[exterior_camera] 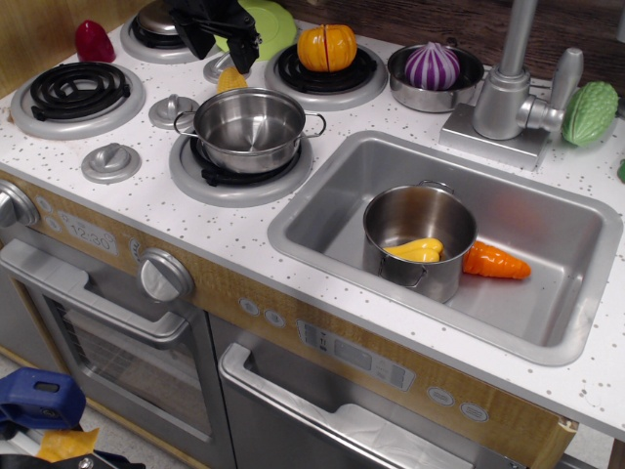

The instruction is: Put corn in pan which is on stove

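Note:
The corn (pixel 231 79), a small yellow cone-shaped piece, lies on the white speckled stove (pixel 146 195) between the burners, just behind the pan. The pan (pixel 249 127), a wide shallow shiny steel pot with two wire loop handles, sits empty on the front right burner. My black gripper (pixel 223 51) hangs at the back of the stove just above and behind the corn. Its fingers look spread apart, with nothing between them.
An orange pumpkin (pixel 327 47) sits on the rear right burner. A steel bowl (pixel 459 93) holds a purple onion. The sink (pixel 566 234) holds a taller steel pot (pixel 415 215) with a smooth yellow toy, and a carrot (pixel 496 262). The faucet (pixel 508 88) and a green plate (pixel 273 27) stand behind.

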`<state>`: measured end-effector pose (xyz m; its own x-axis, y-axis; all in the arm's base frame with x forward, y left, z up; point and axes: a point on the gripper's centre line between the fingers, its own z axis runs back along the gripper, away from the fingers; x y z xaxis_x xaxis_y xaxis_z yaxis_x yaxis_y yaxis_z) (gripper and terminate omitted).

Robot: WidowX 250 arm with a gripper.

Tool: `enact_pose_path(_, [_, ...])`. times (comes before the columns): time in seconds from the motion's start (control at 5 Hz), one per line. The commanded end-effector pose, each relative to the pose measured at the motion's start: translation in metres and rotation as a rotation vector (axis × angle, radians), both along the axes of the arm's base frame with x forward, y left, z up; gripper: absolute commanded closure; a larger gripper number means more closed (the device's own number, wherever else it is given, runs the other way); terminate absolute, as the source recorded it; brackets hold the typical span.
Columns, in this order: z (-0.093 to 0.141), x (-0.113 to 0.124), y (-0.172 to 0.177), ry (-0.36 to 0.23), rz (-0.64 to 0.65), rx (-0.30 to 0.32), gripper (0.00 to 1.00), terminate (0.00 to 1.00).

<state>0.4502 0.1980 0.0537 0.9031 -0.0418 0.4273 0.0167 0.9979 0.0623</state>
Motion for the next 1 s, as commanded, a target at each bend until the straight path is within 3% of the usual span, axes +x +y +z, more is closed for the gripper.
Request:
enact_pose_path(0.0, [0.000, 0.000, 0.000, 0.000, 0.000, 0.000, 0.00, 0.00])
enact_pose_path(0.6, [-0.014, 0.010, 0.001, -0.051, -0.009, -0.007, 0.00, 0.00])
enact_pose_path(0.8, [-0.013, 0.010, 0.002, -0.056, -0.018, -0.011, 1.00, 0.00])
